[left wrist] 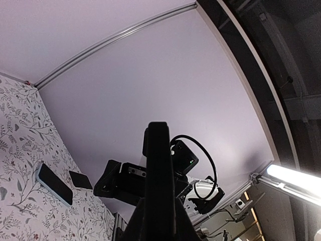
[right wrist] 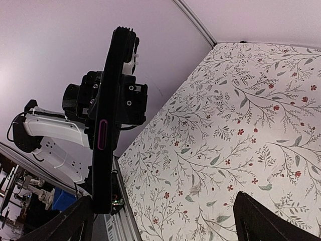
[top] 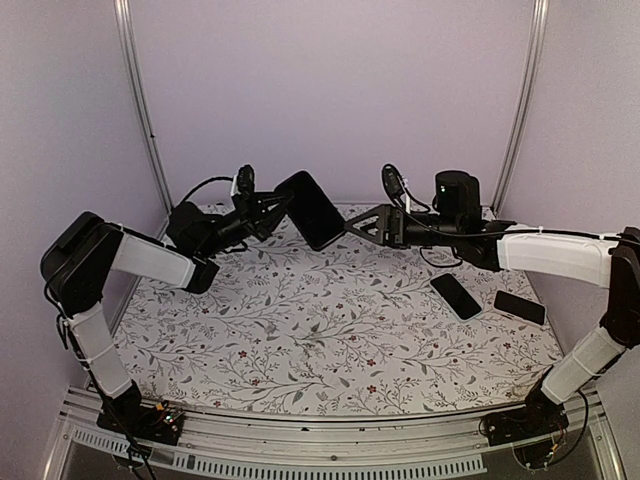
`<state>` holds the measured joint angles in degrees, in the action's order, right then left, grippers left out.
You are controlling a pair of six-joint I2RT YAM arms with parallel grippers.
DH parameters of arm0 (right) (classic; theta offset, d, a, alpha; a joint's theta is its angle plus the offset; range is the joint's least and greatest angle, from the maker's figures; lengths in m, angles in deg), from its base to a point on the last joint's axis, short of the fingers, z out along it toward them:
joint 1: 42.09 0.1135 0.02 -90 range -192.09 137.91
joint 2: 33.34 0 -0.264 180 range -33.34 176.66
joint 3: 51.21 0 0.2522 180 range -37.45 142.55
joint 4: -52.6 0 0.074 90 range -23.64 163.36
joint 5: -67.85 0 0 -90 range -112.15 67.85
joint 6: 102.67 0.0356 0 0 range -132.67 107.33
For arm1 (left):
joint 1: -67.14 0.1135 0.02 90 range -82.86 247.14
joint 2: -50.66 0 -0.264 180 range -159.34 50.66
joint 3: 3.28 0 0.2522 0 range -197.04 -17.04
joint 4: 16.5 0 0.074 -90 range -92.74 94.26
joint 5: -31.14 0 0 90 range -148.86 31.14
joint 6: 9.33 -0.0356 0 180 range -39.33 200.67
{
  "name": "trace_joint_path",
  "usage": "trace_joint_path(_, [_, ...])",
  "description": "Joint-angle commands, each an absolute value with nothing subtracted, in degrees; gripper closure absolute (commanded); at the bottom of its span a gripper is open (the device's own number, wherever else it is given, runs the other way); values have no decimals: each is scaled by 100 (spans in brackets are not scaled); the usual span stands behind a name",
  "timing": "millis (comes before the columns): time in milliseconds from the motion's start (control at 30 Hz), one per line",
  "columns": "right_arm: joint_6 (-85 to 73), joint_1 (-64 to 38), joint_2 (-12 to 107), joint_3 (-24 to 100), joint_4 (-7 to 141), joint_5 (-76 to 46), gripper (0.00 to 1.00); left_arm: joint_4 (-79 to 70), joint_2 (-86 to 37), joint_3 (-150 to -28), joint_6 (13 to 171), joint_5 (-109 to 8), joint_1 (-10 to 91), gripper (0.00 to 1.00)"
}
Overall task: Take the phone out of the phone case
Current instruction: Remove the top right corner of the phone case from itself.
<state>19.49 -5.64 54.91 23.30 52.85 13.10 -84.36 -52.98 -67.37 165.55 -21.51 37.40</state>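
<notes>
Phone case [top: 312, 210]: black, prob. matt plastic or rubber. Edge smooth, w/ one glossy pink side button [right wrist: 102, 134]. Broad face dark, slight sheen.
Table cover [top: 330, 330]: matt floral print, cloth or paper, couldn't tell.
Rails [top: 140, 110]: bare brushed metal, dull shine.
Arm shells [top: 150, 258]: smooth white plastic, semi-gloss. Joints black, matt.
Loose phone [top: 456, 296]: glossy black front, pale rim.
Second loose phone [top: 519, 307]: black, smooth.
Walls [top: 330, 90]: flat matt lilac.

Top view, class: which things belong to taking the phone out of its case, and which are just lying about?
In the job: cased phone, held off the table by the shut left gripper; open right gripper beside it.
Lying about: pale-edged phone and plain black phone, flat on the table.
</notes>
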Motion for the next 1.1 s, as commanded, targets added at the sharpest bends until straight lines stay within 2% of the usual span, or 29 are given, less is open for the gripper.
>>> trace_joint_path(0, [2063, -632, 5455, 2167, 5213, 1305, 1, -9218, -5170, -6700, 16631, -2165, 3686, 100])
trace_joint_path(1067, [2076, -919, 5620, 1585, 5230, 1141, 1, -9939, -5042, -6694, 16832, -2568, 3489, 100])
